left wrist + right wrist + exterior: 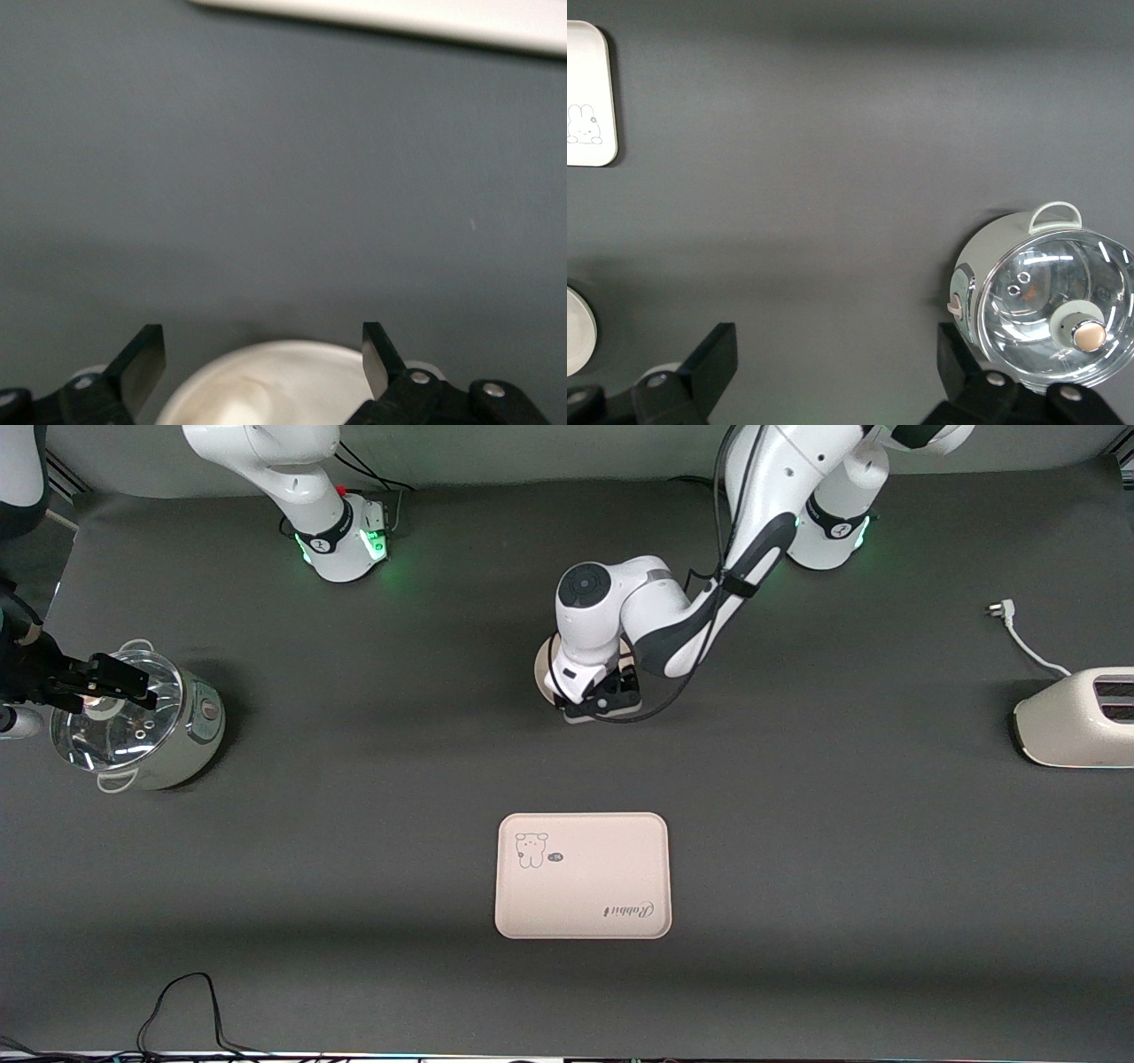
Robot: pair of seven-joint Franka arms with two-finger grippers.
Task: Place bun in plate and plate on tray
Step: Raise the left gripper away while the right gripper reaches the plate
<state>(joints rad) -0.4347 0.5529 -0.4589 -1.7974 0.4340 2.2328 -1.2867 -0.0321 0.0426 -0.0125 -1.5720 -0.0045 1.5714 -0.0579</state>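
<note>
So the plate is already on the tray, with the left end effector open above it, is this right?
No. The plate is on the table, farther from the front camera than the tray, not on it; the front view shows this. The left end effector is open above it.

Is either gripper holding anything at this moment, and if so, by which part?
Nothing is held. The left gripper hangs open over the plate; the right gripper is open, above the table beside the pot.

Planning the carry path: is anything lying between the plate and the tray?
Nothing. In the front view, only bare dark mat lies between the plate, under the left tool, and the tray. The left wrist view shows the same bare stretch.
</note>
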